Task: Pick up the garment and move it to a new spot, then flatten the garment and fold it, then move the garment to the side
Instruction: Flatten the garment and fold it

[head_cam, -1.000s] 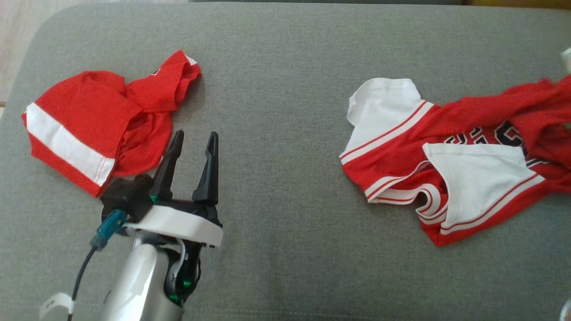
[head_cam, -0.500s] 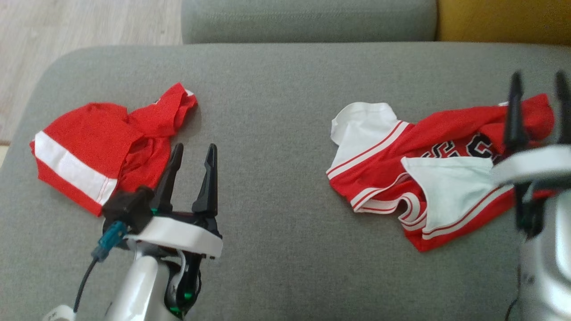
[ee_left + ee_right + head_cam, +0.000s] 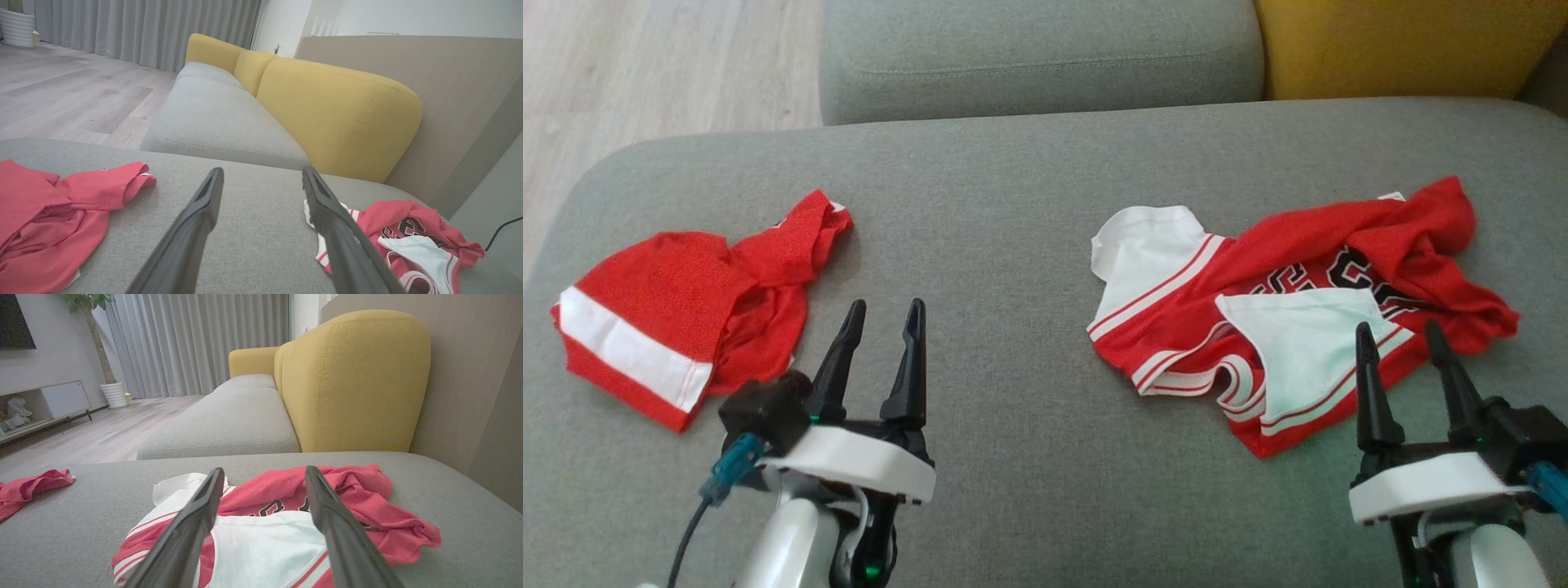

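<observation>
While both arms hang at the bottom of the head view, a crumpled red-and-white mesh basketball jersey (image 3: pixel 1307 237) with black chest lettering lies loose on the right half of a broad grey fabric seat cushion (image 3: pixel 1029 204). One white panel is turned up near the jersey's lower edge and a white flap reaches toward the centre of the frame. The robot's right gripper (image 3: pixel 1396 327), two long dark fingers on a white mount, stands at lower right with its jaws spread wide and nothing between them. Its tips overlap the jersey's near hem in this view, and whether they touch the cloth cannot be told. In the right wrist view the same fingers rise on either side of the white panel. At lower left the left gripper (image 3: pixel 886 304) is likewise spread and empty, poised over bare cushion just right of a bunched red mesh garment with a broad white band (image 3: pixel 662 286), which sits at far left, well apart from the jersey. Along the top of the frame run a second grey seat cushion (image 3: pixel 1037 49), a mustard-yellow back cushion (image 3: pixel 1405 41) at upper right and pale wood flooring (image 3: pixel 645 65) at upper left.
</observation>
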### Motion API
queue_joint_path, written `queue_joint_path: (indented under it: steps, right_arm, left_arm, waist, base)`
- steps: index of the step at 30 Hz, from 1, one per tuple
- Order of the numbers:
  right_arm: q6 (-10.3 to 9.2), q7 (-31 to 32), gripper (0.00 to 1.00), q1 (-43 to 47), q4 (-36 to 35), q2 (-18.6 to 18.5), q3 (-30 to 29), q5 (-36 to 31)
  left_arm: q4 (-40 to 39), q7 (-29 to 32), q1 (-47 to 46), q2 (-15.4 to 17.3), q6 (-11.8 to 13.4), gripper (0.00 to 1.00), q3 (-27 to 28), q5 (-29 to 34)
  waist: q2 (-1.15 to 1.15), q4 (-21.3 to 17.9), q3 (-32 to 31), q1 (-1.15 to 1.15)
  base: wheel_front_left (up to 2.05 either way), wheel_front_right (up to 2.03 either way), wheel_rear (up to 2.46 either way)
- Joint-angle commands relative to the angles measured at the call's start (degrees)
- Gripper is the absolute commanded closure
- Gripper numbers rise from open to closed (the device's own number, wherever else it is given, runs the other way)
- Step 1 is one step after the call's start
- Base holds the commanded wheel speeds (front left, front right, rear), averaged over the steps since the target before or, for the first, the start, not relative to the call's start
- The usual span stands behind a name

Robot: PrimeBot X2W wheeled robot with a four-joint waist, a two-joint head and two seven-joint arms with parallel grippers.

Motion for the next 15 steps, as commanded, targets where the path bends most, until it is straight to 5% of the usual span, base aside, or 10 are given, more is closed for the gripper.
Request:
queue_joint_path:
  steps: [1, 15]
  right_arm:
    - [-0.05, -0.84, 0.00, -2.41, -2.58, -0.33, 1.65, 0.67]
    - [-0.05, -0.47, 0.00, -4.68, -6.12, -0.31, 0.35, 0.50]
  left_arm:
    - [-1.76, -0.45, -2.20, 0.28, 0.38, 0.00, 1.46, -0.15]
    - [3.88, -0.45, -8.65, 0.28, -1.13, 0.00, -2.72, 0.82]
  waist:
    - [0.00, -0.42, 0.17, 0.00]
    - [0.00, -5.89, 5.40, 0.00]
  base:
    - [0.00, 0.00, 0.00]
    - [0.00, 0.00, 0.00]
